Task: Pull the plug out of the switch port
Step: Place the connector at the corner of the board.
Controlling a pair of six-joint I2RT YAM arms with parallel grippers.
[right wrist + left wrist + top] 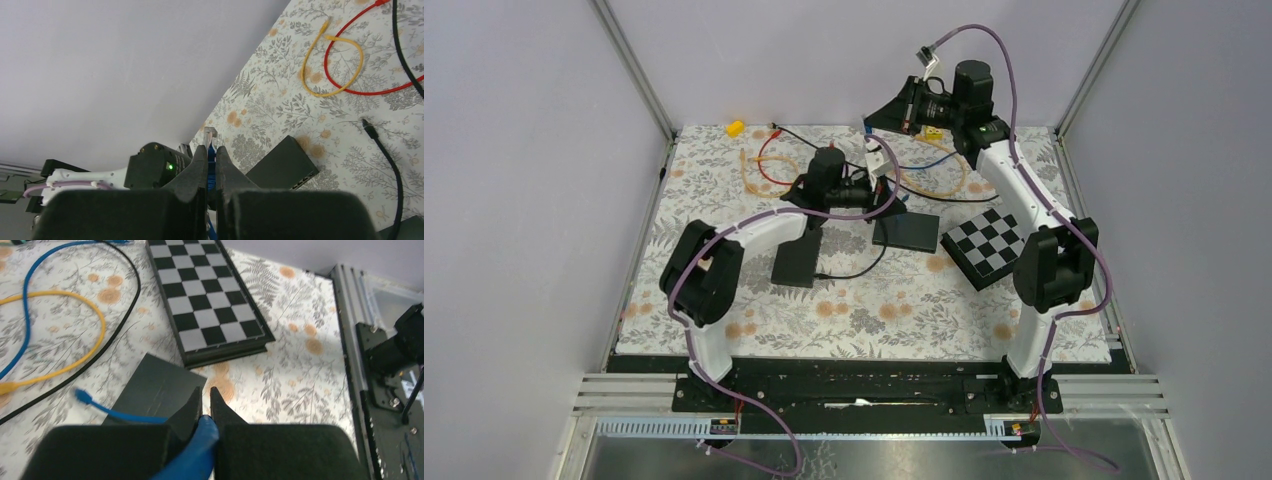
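Pinching blue cable (198, 446), left end effector (205, 391) and right end effector (211, 149) mostly hide it.

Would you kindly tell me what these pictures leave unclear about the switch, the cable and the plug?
switch ports: left wrist shows only its top; in top external they are too small.
blue cable past the left gripper: left wrist, partly hidden by the fingers and cut by the bottom edge.
plug in the right gripper: right wrist, small, blurred, half hidden between the fingers.

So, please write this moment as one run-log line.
left gripper: shut on thin blue cable | right gripper: shut on blue cable | blue plug end: loose beside flat dark grey box
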